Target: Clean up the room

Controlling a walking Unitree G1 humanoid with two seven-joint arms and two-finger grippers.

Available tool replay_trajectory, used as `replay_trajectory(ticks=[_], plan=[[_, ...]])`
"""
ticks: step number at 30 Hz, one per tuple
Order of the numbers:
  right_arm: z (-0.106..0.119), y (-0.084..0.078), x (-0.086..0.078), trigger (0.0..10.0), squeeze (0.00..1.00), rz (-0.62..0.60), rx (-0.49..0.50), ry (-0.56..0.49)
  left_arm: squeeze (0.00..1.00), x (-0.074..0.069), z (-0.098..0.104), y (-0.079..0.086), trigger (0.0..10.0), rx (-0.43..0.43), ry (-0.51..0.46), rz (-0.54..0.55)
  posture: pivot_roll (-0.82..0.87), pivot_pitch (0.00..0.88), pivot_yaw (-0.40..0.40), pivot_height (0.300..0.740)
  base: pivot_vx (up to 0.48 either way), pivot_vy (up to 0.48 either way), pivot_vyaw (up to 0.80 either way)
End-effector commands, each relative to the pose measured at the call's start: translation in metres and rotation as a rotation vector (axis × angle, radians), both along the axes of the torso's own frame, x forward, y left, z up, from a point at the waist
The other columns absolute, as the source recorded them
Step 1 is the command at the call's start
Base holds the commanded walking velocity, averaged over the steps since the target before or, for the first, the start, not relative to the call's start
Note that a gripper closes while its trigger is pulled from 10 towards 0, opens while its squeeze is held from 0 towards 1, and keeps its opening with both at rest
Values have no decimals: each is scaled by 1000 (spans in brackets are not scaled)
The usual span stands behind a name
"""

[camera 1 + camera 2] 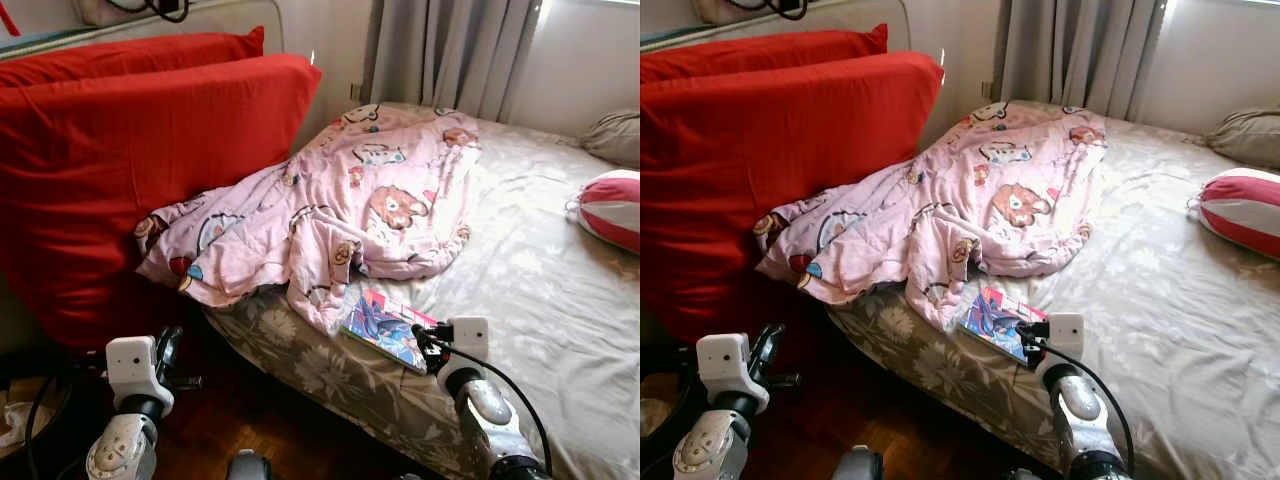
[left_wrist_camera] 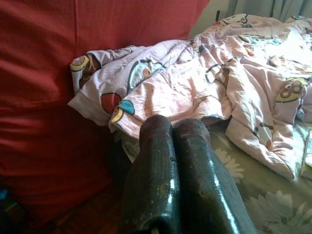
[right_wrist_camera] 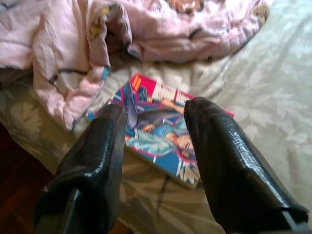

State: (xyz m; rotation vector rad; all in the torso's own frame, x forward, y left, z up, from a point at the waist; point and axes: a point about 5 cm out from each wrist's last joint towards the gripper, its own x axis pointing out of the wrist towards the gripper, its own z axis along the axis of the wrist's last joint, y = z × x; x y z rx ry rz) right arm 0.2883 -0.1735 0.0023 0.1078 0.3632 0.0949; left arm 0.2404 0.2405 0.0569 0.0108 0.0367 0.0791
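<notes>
Near the lower middle of the left eye view, on the bed's floral sheet, a comic book lies flat just beside the hem of the rumpled pink cartoon blanket, with the right end effector hovering over it, fingers spread wide and holding nothing. To lift it cleanly, I would bring one finger under the book's free edge near the mattress side and close on cover alone, keeping clear of blanket and sheet. At lower left the left end effector waits with fingers pressed together, empty, before the red pillows.
</notes>
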Motion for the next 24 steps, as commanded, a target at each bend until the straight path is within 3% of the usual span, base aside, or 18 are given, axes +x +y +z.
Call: replay_trajectory(ticks=[1, 24], plan=[[4, 3, 6, 10000, 0, 15, -5, -2, 0, 2, 4, 0, 10000, 8, -5, -14, 173, 0, -14, 647, 382, 0, 0], [4, 12, 11, 10000, 0, 12, -2, 42, 0, 5, 15, -3, 10000, 14, 2, -45, 180, 0, 14, 647, 416, 0, 0]])
